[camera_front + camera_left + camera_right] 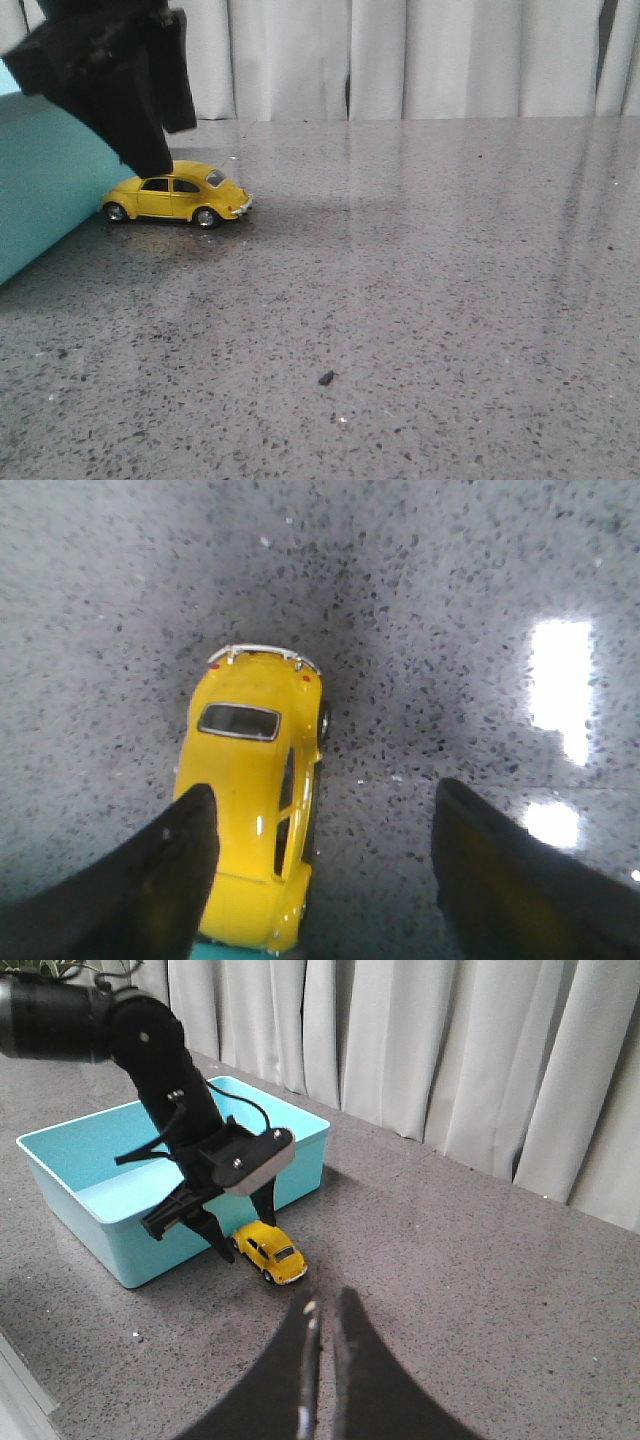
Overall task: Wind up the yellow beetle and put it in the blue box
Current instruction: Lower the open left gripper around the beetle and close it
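Observation:
The yellow beetle (176,196) stands on its wheels on the grey speckled table, its nose close against the blue box (40,180). My left gripper (325,792) hangs open just above it. One finger (160,875) is over the car's far side and the other finger (500,875) is well clear over bare table, so the beetle (250,780) lies off-centre in the gap, untouched. In the right wrist view the box (100,1225) is an open tub with the beetle (270,1252) beside its long side. My right gripper (325,1305) is shut and empty, well back from the car.
White curtains (400,55) close off the far edge of the table. A small dark speck (326,378) lies on the table near the front. The left arm (150,1050) reaches over the box.

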You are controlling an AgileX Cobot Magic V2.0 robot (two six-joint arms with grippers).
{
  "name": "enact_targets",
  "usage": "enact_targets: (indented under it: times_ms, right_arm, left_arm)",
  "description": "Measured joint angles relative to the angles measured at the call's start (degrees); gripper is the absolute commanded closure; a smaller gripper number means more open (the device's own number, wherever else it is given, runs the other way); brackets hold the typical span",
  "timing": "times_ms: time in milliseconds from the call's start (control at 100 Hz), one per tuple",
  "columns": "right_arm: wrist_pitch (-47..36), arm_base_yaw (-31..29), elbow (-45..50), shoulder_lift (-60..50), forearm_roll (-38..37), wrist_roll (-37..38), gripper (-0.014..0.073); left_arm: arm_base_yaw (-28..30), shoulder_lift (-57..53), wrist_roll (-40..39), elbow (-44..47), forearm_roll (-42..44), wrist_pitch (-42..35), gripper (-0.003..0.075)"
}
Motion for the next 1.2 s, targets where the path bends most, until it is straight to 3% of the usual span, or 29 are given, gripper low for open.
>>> enact_targets:
  times_ms: [580,780,1200]
  right_arm:
    - [-0.25,0.0,0.0,0.0,0.0,0.0,0.0638]
    - [-0.88,0.0,0.0,0.0,0.03,0.12,0.0638]
    - [-1.16,0.0,0.0,0.0,0.13,-0.01,0.0638]
  left_arm:
    - [4.36,5.95,0.2,-1.9,-1.14,-4.48,0.0306]
    - [4.47,7.7,0.2,-1.9,-3.06,-4.48,0.0407]
    - [4.47,8.36,0.2,-3.11,-3.66,-4.22,0.0524]
